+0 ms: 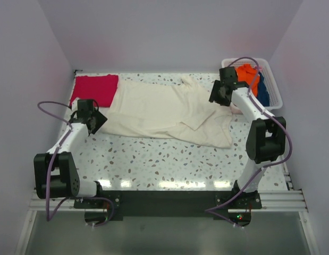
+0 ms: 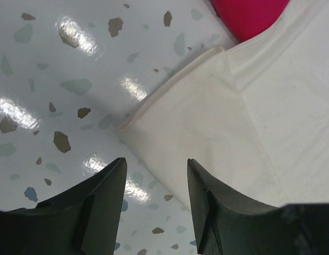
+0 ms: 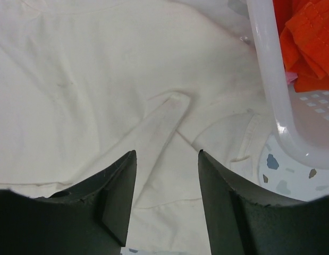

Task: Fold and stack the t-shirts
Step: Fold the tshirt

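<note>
Done: crimson-pink cloth t-shirt [image 1: 95,88] looks folded, just beyond the left fingers [image 2: 112,183].
Left to do: large cream-white cloth t-shirt [image 1: 159,109] sprawls unfolded on the speckled tabletop [image 1: 169,159], reaching from the left fingers to the right fingers [image 3: 121,175]; stacking not begun.
Fingers: both pairs spread, holding nothing, above the shirt's edges.
In the way: white plastic basket [image 3: 270,79] of orange clothes [image 3: 308,37], just right of the right fingers.

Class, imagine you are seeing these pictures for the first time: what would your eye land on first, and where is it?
The large cream-white t-shirt sprawls rumpled across the middle of the speckled table, with the crimson-pink shirt at the far left corner. A white basket holding orange cloth stands at the far right. The left tool and right tool hang open over the cream shirt's two ends.
</note>
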`<state>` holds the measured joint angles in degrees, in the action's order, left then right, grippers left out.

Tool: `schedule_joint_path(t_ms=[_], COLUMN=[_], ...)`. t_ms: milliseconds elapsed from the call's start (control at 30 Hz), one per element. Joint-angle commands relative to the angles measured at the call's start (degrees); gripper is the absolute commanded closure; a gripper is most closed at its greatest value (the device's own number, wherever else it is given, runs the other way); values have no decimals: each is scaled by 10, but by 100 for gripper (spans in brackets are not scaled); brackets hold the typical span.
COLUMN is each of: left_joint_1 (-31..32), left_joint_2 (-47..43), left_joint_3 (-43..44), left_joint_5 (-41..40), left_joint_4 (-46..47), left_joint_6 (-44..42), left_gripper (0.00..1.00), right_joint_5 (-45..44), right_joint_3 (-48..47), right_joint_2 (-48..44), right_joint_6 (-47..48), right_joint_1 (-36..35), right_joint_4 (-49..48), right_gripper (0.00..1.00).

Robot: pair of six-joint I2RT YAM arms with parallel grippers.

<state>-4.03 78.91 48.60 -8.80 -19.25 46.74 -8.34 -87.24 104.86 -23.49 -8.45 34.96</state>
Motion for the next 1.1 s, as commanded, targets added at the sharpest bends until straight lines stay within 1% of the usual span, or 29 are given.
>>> schedule_joint_path(t_ms=[0,67,100,167,200,233,367,533,600,633,733,767,833,867,967,1033,1067], left_joint_1=[2,2,2,2,2,1,2,1,0,0,0,0,0,0,0,0,-1], left_joint_2=[0,9,12,21,21,23,31,60,74,86,107,112,117,118,120,123,125], left_joint_3=[-32,-48,-54,-61,-66,-68,-73,-76,-71,-70,-64,-62,-56,-54,-45,-40,-37], left_joint_5=[-2,0,2,0,6,8,9,-13,-15,-17,-17,-17,-20,-23,-28,-32,-33], left_joint_4=[3,15,18,21,29,33,60,83,90,92,101,100,98,96,89,85,81], left_joint_6=[19,26,27,31,33,34,39,41,43,44,48,47,49,48,42,39,36], left_gripper=[46,48,48,48,49,49,49,51,55,56,63,70,77,83,96,100,100], right_joint_5=[2,4,5,3,-2,-4,21,34,36,39,46,40,25,19,10,12,10], right_joint_3=[-7,29,73,122,169,191,314,392,420,428,455,460,472,479,487,497,503], right_joint_2=[-33,-65,-99,-138,-155,-193,-274,-328,-349,-355,-374,-378,-381,-381,-372,-368,-368], right_joint_6=[-4,-15,-18,-30,-33,-38,-62,-74,-82,-85,-103,-107,-116,-121,-130,-133,-138], right_joint_1=[1,1,1,1,2,2,2,1,2,2,3,2,3,3,7,10,10], right_joint_4=[17,2,-2,-17,-20,-27,-51,-61,-63,-67,-74,-74,-74,-73,-77,-85,-89], right_gripper=[46,46,46,46,46,46,45,45,44,41,37,35,31,30,31,32,32])
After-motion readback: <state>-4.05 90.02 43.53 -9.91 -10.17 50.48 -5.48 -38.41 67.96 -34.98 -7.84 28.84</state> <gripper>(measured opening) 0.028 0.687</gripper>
